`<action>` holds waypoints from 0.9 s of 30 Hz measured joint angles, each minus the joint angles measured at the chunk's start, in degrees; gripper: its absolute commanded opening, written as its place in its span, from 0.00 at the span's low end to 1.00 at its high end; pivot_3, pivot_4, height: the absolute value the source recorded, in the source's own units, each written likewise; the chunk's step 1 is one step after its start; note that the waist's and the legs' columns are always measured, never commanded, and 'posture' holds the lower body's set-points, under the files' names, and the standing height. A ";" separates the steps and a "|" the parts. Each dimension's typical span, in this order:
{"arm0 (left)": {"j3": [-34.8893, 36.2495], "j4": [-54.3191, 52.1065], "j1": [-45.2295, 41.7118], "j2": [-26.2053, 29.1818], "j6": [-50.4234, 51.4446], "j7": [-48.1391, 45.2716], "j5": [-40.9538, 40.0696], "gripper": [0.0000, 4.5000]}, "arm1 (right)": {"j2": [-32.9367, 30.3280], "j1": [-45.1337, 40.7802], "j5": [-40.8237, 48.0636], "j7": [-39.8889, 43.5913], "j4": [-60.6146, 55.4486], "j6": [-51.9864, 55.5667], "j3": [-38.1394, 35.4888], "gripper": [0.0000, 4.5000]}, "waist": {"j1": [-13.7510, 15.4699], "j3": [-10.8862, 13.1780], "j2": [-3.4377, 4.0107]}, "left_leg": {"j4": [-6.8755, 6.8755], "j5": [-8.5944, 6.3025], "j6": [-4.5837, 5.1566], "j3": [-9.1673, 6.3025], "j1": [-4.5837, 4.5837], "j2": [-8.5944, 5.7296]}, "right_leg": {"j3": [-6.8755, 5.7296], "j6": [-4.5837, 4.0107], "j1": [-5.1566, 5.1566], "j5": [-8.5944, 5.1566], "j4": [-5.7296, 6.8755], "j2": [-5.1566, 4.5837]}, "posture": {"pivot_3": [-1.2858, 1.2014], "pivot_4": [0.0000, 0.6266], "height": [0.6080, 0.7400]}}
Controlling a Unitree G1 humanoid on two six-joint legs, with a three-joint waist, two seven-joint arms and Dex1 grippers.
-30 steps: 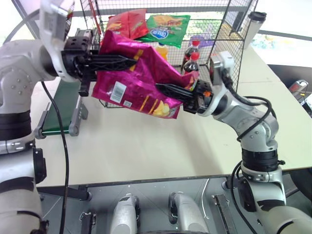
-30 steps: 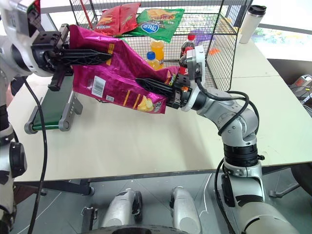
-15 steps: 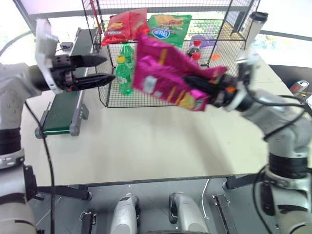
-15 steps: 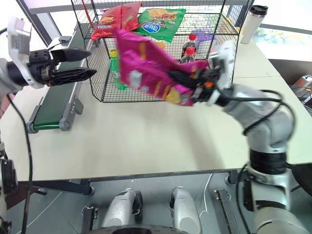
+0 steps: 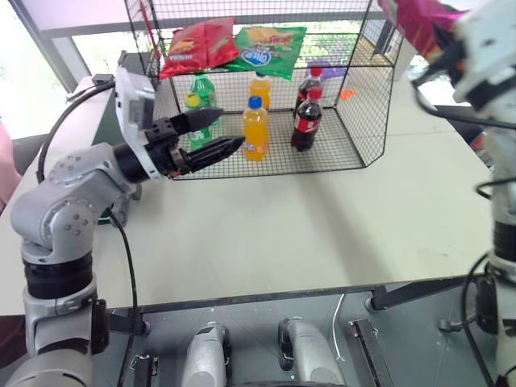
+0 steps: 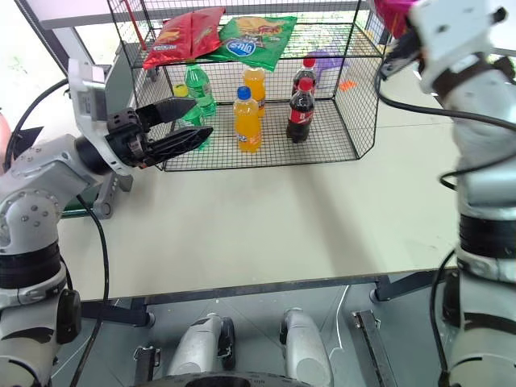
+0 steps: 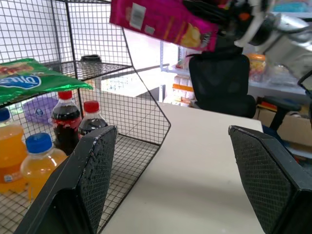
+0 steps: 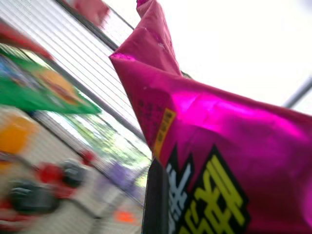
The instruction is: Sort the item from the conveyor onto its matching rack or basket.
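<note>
Left gripper (image 6: 187,122) hangs with its two black fingers spread wide and nothing between them, just in front of the large black wire-mesh cage (image 6: 355,121) and pointing at the bottles on its grid floor. Right gripper (image 7: 233,10) is clamped tight on the glossy magenta-pink crisp bag (image 7: 161,22), which it holds up in the air above the cage's right-hand corner, clear of the wire upper shelf where a red crisp bag (image 6: 187,34) and a green crisp bag (image 6: 254,39) lie
</note>
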 measured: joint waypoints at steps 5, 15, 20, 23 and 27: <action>0.13 -3.54 3.47 -1.46 -0.06 4.66 -0.98 0.85 | 5.71 -11.70 -12.98 -6.85 24.56 -12.17 9.46 0.00 | -0.75 0.01 -0.01 | -0.10 0.01 -0.01 0.00 -0.10 -0.05 | 0.07 -0.05 -0.06 0.09 -0.04 -0.01 | 0.52 0.24 1.00; 0.77 -8.18 7.86 -2.79 -0.60 11.38 -2.16 0.85 | 16.16 -31.29 -25.45 -13.99 60.53 -19.95 19.28 0.00 | -0.83 0.02 0.00 | -0.13 0.01 -0.02 0.04 -0.10 -0.05 | 0.09 -0.04 -0.09 0.09 -0.01 -0.03 | 0.52 0.24 1.00; 0.16 -8.26 8.45 -3.22 -1.99 12.72 -1.80 0.85 | 18.92 -35.98 -27.35 -15.06 68.31 -19.82 20.76 0.00 | -0.69 0.02 0.00 | -0.14 0.01 -0.02 0.01 -0.11 -0.05 | 0.07 -0.03 -0.08 0.10 -0.02 -0.03 | 0.52 0.24 1.00; -0.63 -8.31 8.76 -3.83 -2.83 13.33 -1.06 0.86 | 19.96 -37.97 -28.32 -15.74 71.31 -19.04 21.19 0.06 | -0.79 0.02 0.00 | -0.14 0.01 -0.03 0.03 -0.11 -0.06 | 0.07 -0.04 -0.09 0.09 -0.02 -0.04 | 0.52 0.24 1.00; -1.13 -8.39 9.85 -4.16 -3.71 14.07 -0.27 0.86 | 20.12 -39.40 -28.64 -16.56 72.78 -17.88 21.15 0.39 | -0.80 0.02 0.01 | -0.16 0.01 -0.03 0.00 -0.11 -0.04 | 0.06 -0.05 -0.11 0.09 -0.01 -0.03 | 0.52 0.24 1.00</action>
